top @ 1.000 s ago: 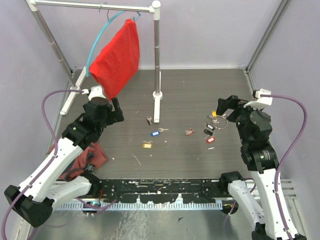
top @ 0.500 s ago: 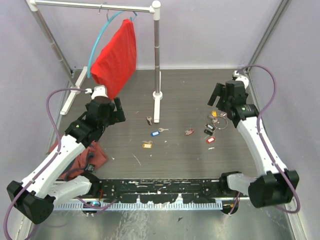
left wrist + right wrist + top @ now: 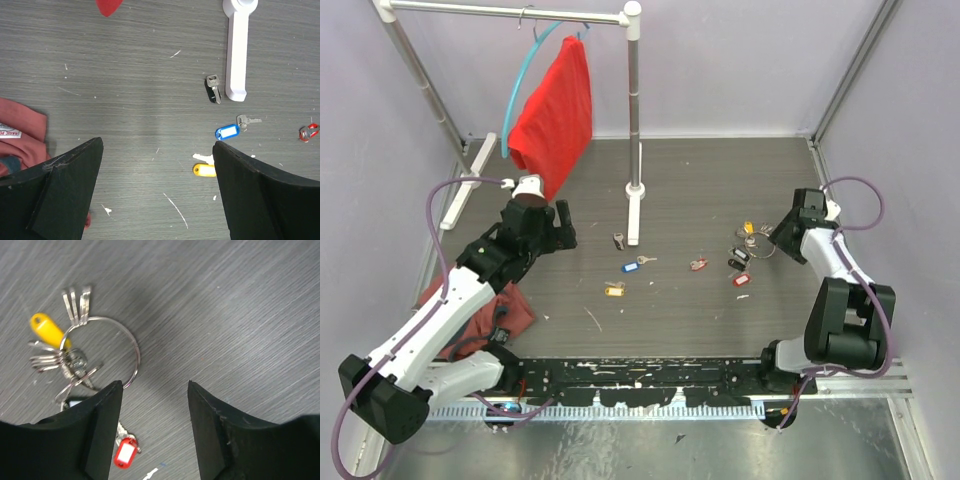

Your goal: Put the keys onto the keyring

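Right wrist: right end effector [image 3: 155, 390] open over the tabletop [image 3: 240, 315], keyring [image 3: 137, 356] beside one finger's edge.

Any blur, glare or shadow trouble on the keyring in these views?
Right wrist: keyring slightly motion-blurred, no glare, a soft shadow on the table next to it. Top external: evenly lit, keyring too small for detail. Left wrist: table sharp, keyring out of frame.

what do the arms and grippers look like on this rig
Both arms have white shells with black joints: left arm, right arm. A thin purple cable loops along each. The left gripper and right gripper have broad, matte black, wedge-shaped fingers.
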You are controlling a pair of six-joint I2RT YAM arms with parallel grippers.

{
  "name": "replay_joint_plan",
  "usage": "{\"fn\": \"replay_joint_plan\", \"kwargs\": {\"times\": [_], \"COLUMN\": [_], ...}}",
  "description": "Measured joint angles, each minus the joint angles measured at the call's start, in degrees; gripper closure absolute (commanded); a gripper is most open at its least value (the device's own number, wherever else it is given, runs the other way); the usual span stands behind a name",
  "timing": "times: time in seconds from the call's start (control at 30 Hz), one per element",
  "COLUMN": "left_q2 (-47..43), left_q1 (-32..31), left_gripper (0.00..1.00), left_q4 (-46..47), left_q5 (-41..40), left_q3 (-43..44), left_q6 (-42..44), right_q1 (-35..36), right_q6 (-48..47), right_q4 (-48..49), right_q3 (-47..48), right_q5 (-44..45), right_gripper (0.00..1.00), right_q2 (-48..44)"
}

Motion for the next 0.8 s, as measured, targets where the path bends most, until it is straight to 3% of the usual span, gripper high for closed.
{"fn": "replay_joint_plan", "kwargs": {"times": [0.3,0.8], "left_q2": [0.6,0.6], "left_q1": [0.0,0.0], "left_gripper": [0.02,0.02], "left_q4": [0.4,0.8], "left_q5": [1.8,3.0], "left_q3": [0.0,-0.7], "left_q6": [1.0,0.9], "right_q1": [-2.4,-2.4], "right_q6": [0.5,1.0], "right_q4": [4.6,7.1], "right_q3": [-0.5,-0.1], "right_q5": [-4.7,-7.6], "right_gripper": [0.47,0.68], "right_q2": [7.6,12.6]}}
